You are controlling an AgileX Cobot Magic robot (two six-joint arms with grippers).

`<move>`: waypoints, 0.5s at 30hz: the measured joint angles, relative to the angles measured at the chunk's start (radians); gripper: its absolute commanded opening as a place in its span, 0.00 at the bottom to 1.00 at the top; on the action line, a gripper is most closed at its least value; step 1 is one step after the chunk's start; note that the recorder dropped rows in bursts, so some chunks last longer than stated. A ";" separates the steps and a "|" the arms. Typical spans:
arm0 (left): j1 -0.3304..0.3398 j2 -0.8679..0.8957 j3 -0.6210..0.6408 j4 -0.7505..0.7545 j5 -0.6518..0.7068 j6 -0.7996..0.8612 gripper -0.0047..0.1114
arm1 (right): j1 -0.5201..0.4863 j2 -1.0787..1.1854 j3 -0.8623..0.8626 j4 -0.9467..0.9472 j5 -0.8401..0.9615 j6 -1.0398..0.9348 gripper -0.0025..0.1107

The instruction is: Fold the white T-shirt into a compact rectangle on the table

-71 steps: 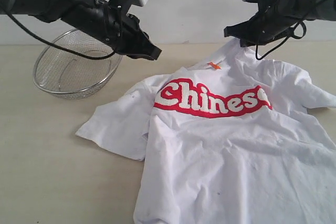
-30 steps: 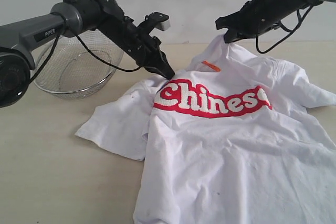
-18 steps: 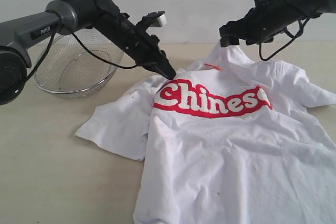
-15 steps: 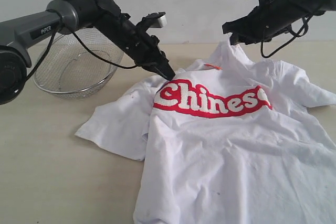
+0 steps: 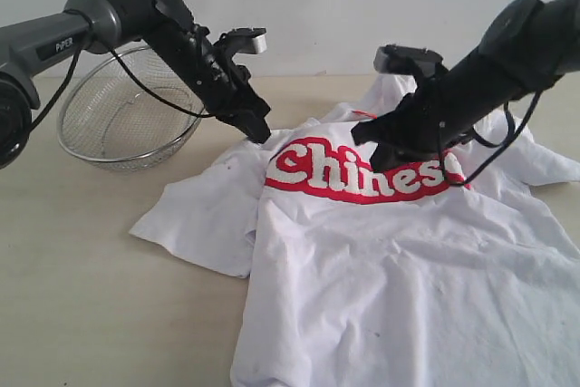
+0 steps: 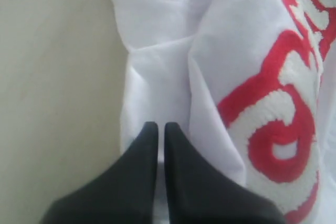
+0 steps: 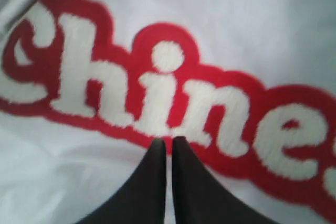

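A plain, pale grey-white wall [image 5: 317, 6] runs across the back, meeting the far edge of a broad beige table [image 5: 82, 296] with a matte, faintly speckled top. Light is soft and even, leaving only faint, blurred shadows on the table

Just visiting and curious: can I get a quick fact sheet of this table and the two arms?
Shirt: white T-shirt, lying rumpled on the table, red lettering facing up, not yet folded
Left gripper: shut, at the shirt's shoulder edge
Right gripper: shut, tips above the red lettering
Nearby: wire basket, on the table, apart from the shirt
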 measured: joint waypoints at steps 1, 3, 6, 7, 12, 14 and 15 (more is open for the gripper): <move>0.000 -0.008 0.012 0.002 0.000 0.002 0.08 | 0.019 -0.024 0.039 0.009 -0.025 -0.002 0.02; 0.000 -0.043 0.043 0.002 0.000 0.004 0.08 | 0.069 -0.095 0.127 0.015 -0.095 -0.002 0.02; 0.000 -0.126 0.119 -0.018 0.000 0.027 0.08 | 0.121 -0.198 0.232 0.023 -0.170 0.010 0.02; 0.000 -0.152 0.148 -0.026 0.000 0.041 0.08 | 0.125 -0.232 0.252 0.026 -0.176 0.016 0.02; 0.000 -0.338 0.377 -0.046 0.000 0.103 0.08 | 0.144 -0.355 0.357 0.032 -0.156 0.027 0.02; 0.000 -0.401 0.480 -0.050 0.000 0.140 0.08 | 0.191 -0.375 0.404 0.038 -0.151 0.029 0.02; 0.000 -0.430 0.539 -0.052 0.002 0.160 0.08 | 0.217 -0.379 0.421 0.041 -0.151 0.034 0.02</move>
